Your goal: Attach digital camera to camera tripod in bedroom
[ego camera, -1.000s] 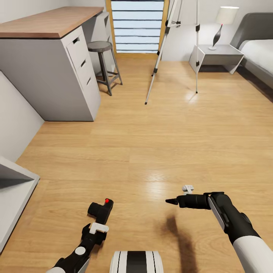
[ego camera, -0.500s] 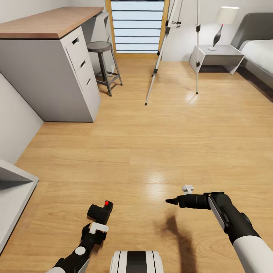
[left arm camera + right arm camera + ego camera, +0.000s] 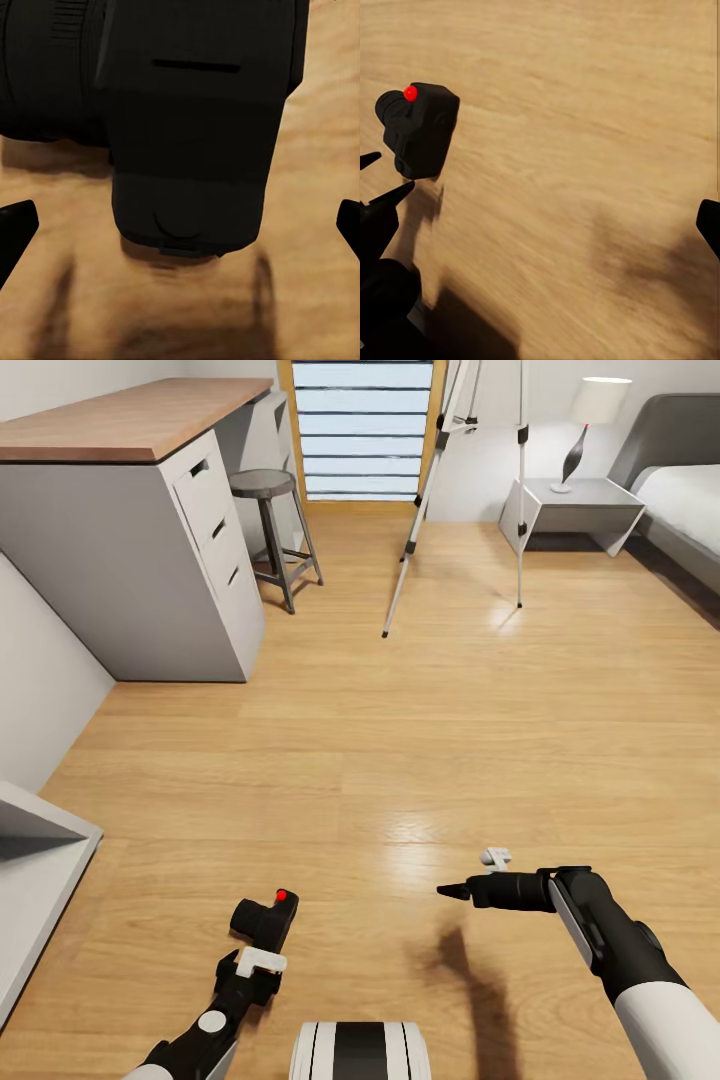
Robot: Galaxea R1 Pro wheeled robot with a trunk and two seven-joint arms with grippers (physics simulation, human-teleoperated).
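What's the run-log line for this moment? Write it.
left gripper open, digital camera between jaws | right gripper open, empty | camera tripod ahead by window

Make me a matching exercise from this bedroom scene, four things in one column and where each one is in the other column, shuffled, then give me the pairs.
1. digital camera
2. camera tripod
3. stool
4. lamp

A. on the nightstand by the bed
B. beside the desk
C. at the left gripper
D. standing before the window

Pairs: 1-C, 2-D, 3-B, 4-A
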